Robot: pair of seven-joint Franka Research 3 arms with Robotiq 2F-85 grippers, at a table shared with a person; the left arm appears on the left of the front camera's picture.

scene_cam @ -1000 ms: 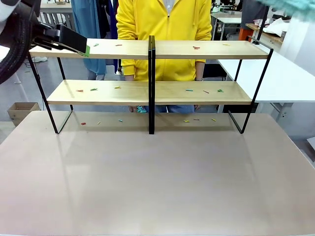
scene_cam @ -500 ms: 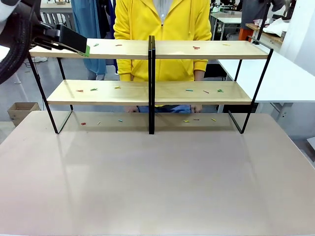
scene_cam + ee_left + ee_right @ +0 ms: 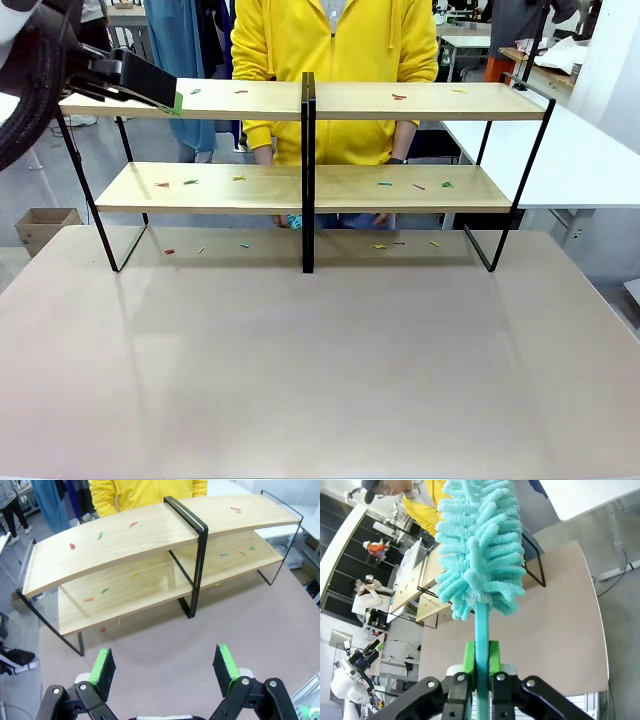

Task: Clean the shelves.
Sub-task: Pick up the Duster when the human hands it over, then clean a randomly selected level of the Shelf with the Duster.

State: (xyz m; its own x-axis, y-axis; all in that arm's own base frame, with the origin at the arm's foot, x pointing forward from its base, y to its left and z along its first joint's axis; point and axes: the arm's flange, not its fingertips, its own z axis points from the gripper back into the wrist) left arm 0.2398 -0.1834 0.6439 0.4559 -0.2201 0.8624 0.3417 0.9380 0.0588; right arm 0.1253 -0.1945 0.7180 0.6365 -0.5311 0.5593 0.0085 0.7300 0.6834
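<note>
My left gripper (image 3: 167,664) hung above the table (image 3: 320,380) with its two green-padded fingers (image 3: 103,666) spread wide apart and nothing between them. From that wrist I looked down on the shelves (image 3: 150,535), which stood well ahead of the fingers. In the front view, one black finger of that gripper crossed in front of the left end of the top board.

My right gripper (image 3: 481,664) was clamped on the thin teal handle of a duster (image 3: 480,545), the green pads pressed against it on both sides. The fluffy teal head stood straight up from the fingers. Past it, that wrist view showed part of the shelves and the table top well beyond.

The shelves stood at the far part of the table, two units side by side and joined at a black frame in the middle, each with an upper and a lower wooden board. Small coloured scraps (image 3: 399,97) lay scattered on both upper boards and both lower boards, and a few more lay on the table beneath the lower boards. A person in a yellow hoodie (image 3: 335,40) stood just behind the shelves, near the middle. A white table (image 3: 580,160) stood to the right.
</note>
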